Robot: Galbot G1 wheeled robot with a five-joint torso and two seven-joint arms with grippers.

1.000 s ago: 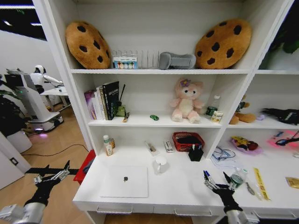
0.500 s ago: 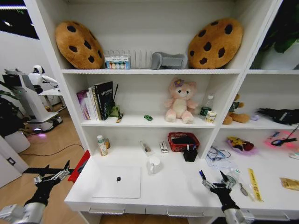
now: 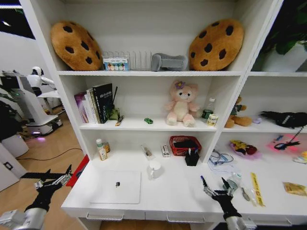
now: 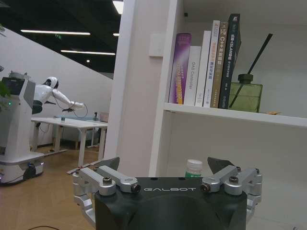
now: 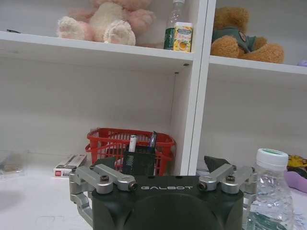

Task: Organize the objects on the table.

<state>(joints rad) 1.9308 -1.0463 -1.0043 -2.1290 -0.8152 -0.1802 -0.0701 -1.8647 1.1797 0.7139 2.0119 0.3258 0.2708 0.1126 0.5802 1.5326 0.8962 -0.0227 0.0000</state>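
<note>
Left gripper (image 3: 53,178) hangs off the left end of the table (image 3: 182,196), over the wooden floor, fingers spread apart and holding nothing; in the left wrist view (image 4: 164,165) both fingertips flank a gap with a white-capped bottle (image 4: 194,166) seen beyond it. Silver laptop (image 3: 116,187) lies closed and flat on the left part of the desk surface, near the front edge. White mug (image 3: 154,169) stands just right of the laptop, apart from it. Small bottle (image 3: 100,149) stands at the back left of the desk, against the shelf upright. Tiny green toy (image 3: 148,120) sits on the shelf above, left of the pink plush toy (image 3: 180,104). Red basket (image 3: 185,144) rests at the back of the desk, with a black pen holder (image 3: 192,157) in front of it. Right gripper (image 3: 214,184) hovers above the front right of the desk, fingers apart and empty (image 5: 164,173). Clear plastic bottle (image 3: 233,181) with a white cap (image 5: 271,159) stands just right of this gripper.
</note>
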